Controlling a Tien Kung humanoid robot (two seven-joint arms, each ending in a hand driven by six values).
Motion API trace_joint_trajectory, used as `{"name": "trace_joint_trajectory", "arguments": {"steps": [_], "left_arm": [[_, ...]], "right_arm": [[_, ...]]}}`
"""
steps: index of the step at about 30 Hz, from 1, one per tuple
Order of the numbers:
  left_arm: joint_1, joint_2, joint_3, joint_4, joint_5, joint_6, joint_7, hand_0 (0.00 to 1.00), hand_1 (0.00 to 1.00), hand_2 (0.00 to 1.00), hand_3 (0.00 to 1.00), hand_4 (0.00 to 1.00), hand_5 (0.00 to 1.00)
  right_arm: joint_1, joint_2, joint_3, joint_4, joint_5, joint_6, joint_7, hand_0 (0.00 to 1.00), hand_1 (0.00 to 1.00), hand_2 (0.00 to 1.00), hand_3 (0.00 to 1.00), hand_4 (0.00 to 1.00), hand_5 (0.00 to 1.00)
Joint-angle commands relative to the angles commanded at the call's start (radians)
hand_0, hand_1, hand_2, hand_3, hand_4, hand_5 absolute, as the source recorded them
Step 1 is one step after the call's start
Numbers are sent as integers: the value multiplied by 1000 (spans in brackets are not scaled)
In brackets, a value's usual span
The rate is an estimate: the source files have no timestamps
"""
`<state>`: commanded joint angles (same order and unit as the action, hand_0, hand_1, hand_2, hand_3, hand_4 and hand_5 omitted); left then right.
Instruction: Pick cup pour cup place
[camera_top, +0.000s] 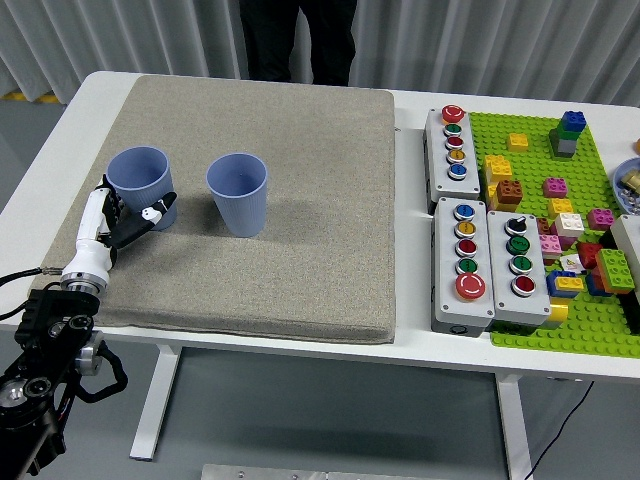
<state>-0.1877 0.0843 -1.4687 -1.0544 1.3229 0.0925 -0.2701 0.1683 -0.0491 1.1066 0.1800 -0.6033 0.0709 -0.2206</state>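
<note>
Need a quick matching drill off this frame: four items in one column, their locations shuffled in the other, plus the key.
Items:
1. left cup
2. right cup
3. left hand
4. green brick baseplate

Locations:
A. on the mat, standing alone near its middle
B. far right of the table, beside the button boxes
C. at the mat's left edge, fingers around a cup's base
D. on the mat's left part, with the hand at it

Pairs: 1-D, 2-A, 3-C, 4-B
</note>
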Motion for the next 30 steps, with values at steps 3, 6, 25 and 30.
{"name": "trace_joint_trajectory", "arguments": {"steps": [3,6,25,30], "left_arm": [[-1,-1,1,0,1,-4,0,862,854,979,998,923,291],[-1,-1,2,-1,3,-8,1,862,854,979,998,923,291],[-3,-2,0,11,1,-17,2,861,856,980,988,913,297],[-16,1,4,18,1,-18,3,856,857,979,988,910,297]], "right_arm": [[0,0,1,0,-1,0,0,679,676,683,642,435,168],[0,0,2,0,-4,0,-1,679,676,683,642,435,168],[-5,1,7,0,-11,0,-1,680,675,683,642,433,162],[-2,1,6,0,-7,0,-1,679,675,682,642,433,162]]}}
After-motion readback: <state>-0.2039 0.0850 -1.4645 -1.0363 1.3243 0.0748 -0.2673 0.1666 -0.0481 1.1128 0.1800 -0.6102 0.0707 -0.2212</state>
